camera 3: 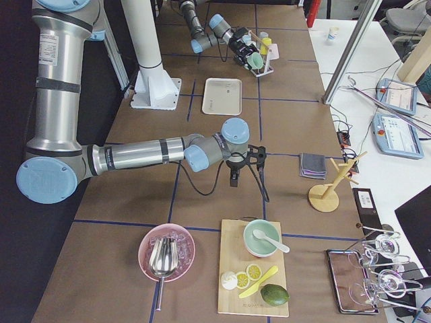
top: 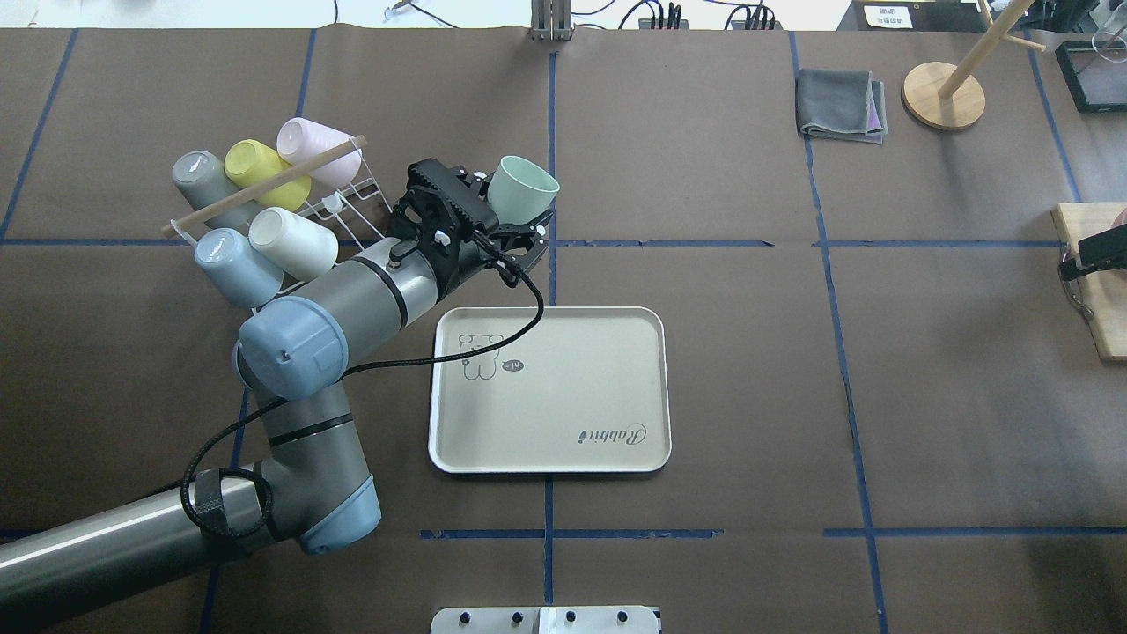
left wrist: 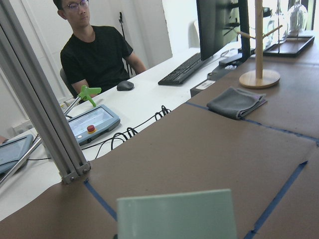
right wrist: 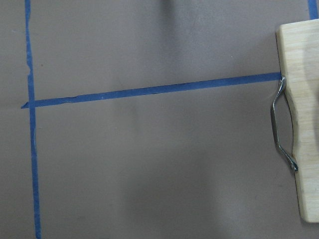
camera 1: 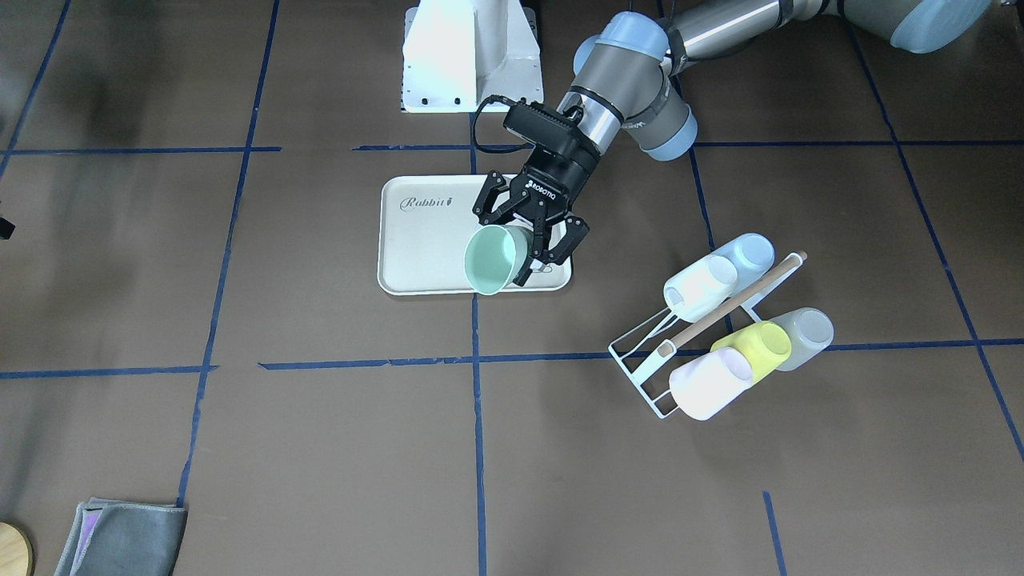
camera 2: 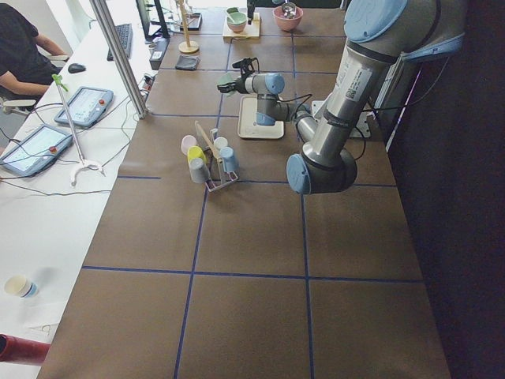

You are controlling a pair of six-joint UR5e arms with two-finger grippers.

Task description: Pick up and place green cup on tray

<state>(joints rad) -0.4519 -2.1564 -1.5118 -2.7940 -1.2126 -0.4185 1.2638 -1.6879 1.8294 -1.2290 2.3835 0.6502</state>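
Left gripper [camera 1: 522,254]: pinching the green cup [camera 1: 490,262] across its body, jaws standing partway closed, holding it tilted with the mouth facing up and toward the far side.
Green cup: hanging clear of the table by the far left corner of the tray [top: 563,440], not touching it.
Handling: probably behaving as light, stiff, smooth plastic; the slick taper inviting a slip toward the narrow end, so gripping mid-body with modest squeeze looking best.
Right gripper [camera 3: 244,161]: hovering well off to the right, near a wooden board [right wrist: 304,124]; standing wide open.
Wire rack [top: 348,198]: sitting left of the tray, holding the other cups.
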